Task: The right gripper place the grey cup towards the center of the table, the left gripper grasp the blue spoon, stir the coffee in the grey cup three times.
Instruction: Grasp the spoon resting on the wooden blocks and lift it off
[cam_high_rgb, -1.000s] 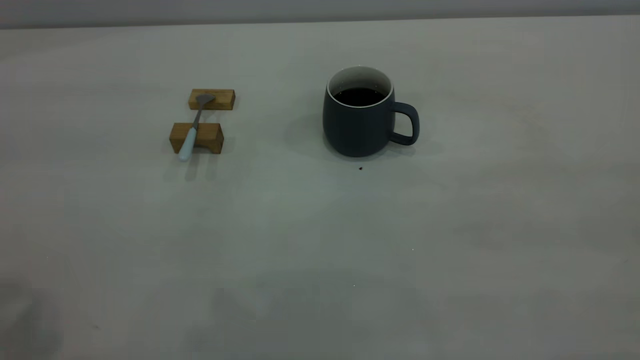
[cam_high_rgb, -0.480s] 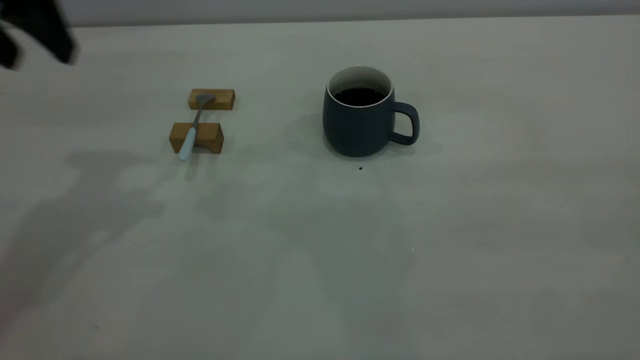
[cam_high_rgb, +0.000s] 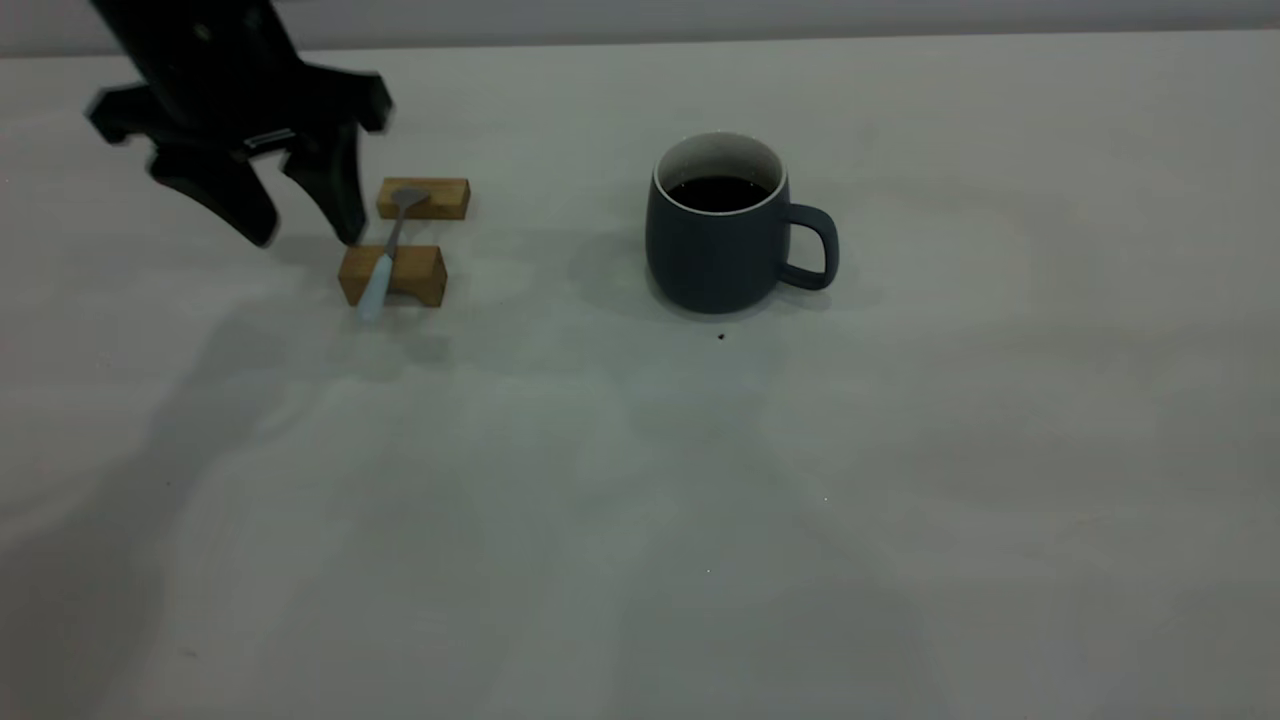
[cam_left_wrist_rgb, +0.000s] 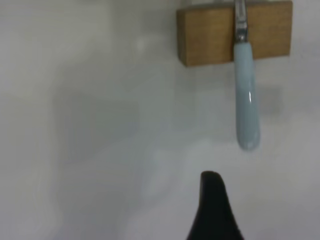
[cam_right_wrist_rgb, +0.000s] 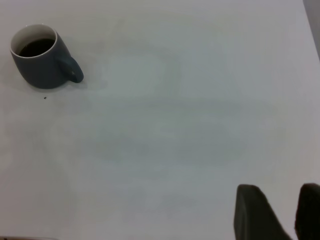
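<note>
The grey cup (cam_high_rgb: 715, 250) stands upright near the table's (cam_high_rgb: 640, 500) middle, handle to the right, with dark coffee (cam_high_rgb: 718, 192) inside. To its left, the blue spoon (cam_high_rgb: 383, 268) lies across two brown wooden blocks (cam_high_rgb: 393, 275), its pale handle pointing to the front. My left gripper (cam_high_rgb: 305, 235) hangs open just left of the spoon, touching nothing. The left wrist view shows one dark fingertip (cam_left_wrist_rgb: 212, 185) short of the spoon handle (cam_left_wrist_rgb: 247, 110). My right gripper (cam_right_wrist_rgb: 279, 189) is partly shut and empty, far from the cup (cam_right_wrist_rgb: 42, 67), and does not show in the exterior view.
The far wooden block (cam_high_rgb: 424, 198) holds the spoon's bowl, and the near block (cam_left_wrist_rgb: 232, 32) holds its neck. A tiny dark speck (cam_high_rgb: 721, 337) lies just in front of the cup. Bare off-white tabletop stretches across the whole front and right.
My left gripper has come in from the far left corner and moved down to the spoon's left side. Its shadow has shifted across the table. Cup and spoon have not moved.
</note>
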